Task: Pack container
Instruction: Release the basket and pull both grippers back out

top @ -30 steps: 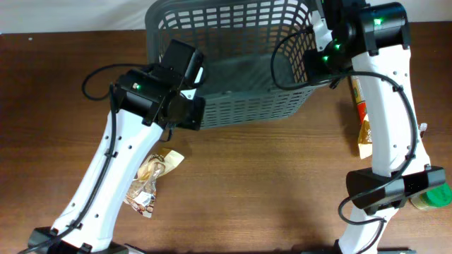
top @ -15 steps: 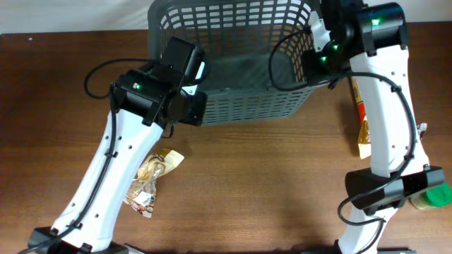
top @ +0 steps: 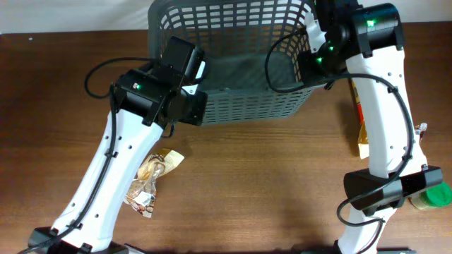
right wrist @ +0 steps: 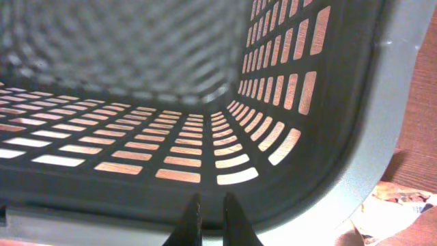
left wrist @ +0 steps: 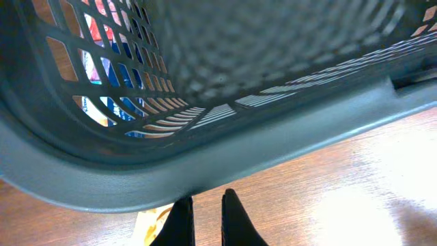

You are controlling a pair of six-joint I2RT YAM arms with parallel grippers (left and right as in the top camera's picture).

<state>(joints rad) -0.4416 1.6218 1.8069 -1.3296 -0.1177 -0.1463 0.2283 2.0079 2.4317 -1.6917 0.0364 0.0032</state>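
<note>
Basket (top: 233, 106) sits in about the same place as a sec ago; both arms barely differ. Reads as both arms holding the container, not packing yet: nothing seen inside it, snack packet (top: 150, 180) lies on the wood beside L arm, more packets (top: 363, 123) just right of basket behind R arm, green-lidded jar (top: 429, 197) near R base. L gripper (left wrist: 205, 205): jaws narrow, almost together, tips on near-left rim, prob pinching its lip. R gripper (right wrist: 208, 208): same, jaws nearly closed, tips at near-right corner rim, looks like a pinch there too
</note>
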